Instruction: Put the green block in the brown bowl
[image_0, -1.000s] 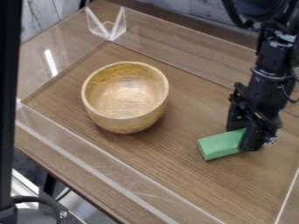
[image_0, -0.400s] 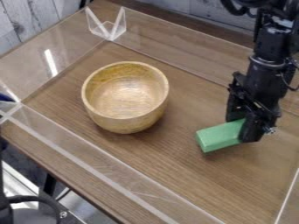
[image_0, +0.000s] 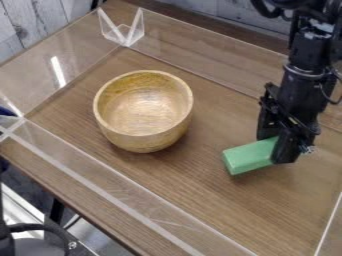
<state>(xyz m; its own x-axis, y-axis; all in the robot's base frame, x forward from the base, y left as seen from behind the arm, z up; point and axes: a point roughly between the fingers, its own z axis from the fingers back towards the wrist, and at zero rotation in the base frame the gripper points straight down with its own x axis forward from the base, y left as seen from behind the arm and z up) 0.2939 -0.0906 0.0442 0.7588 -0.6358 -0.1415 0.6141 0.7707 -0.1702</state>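
A black robot arm (image_0: 305, 70) reaches down from the upper right of the view onto a wood-grain worktop (image_0: 187, 190), its fingers (image_0: 286, 147) pinching the right end of a green block (image_0: 253, 157). The block is a small, flat, bright green bar. It sits tilted, its held end raised and its free left end angled down toward the worktop; whether that lower end touches the surface cannot be told from this view.

A brown bowl (image_0: 142, 110) stands upright to the left of the block, well apart from it, on the same worktop. The bowl is round, light-brown wood with thick walls and visible grain, and its inside holds nothing. It is much larger than the block.

Clear plastic walls (image_0: 80, 165) ring the work area, forming a low see-through fence along the near and left edges, with glare on the far left panel. A small clear bracket (image_0: 120, 28) stands at the far corner of the enclosure, behind the bowl.

The arm points steeply downward, its dark wrist and cables rising out of the frame at the top right.
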